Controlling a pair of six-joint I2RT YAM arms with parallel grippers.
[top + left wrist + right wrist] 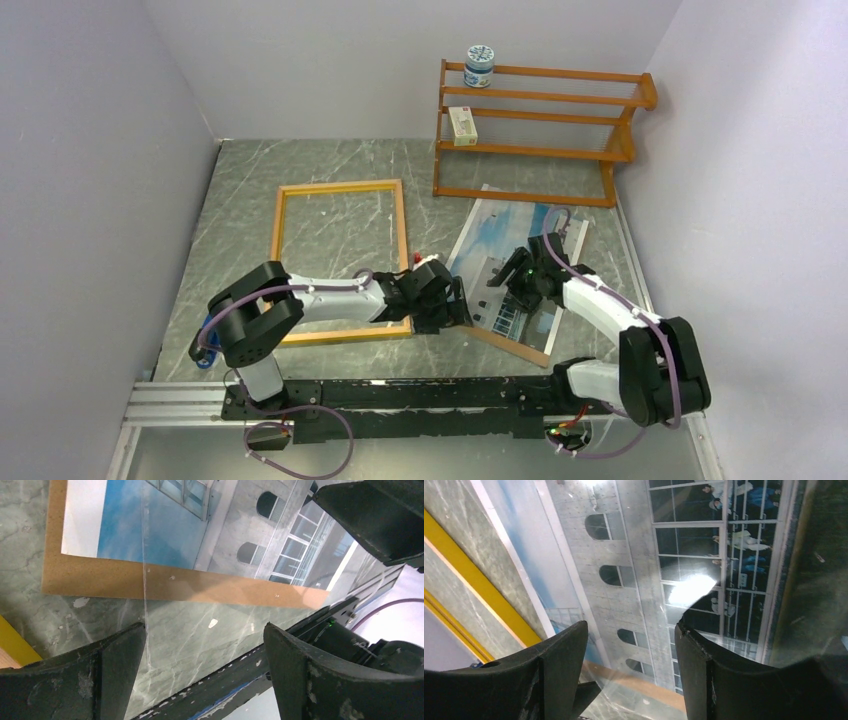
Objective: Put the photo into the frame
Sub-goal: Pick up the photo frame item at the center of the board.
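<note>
- My left gripper [205, 632]: black fingers spread wide, nothing between them.
- My right gripper [631, 630]: fingers apart, above the photo [497, 232].
- Photo: glossy rectangular print, flat on brown cardboard [165, 582].
- Frame [340, 187]: thin wooden rectangle, just left of the photo on the veined marble table [300, 160].

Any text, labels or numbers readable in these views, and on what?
No text can be read anywhere.
The jar on the shelf rack: label too small to read.
The small box on the rack: print blurred.
The photo: only building, people and sky, no lettering visible.
</note>
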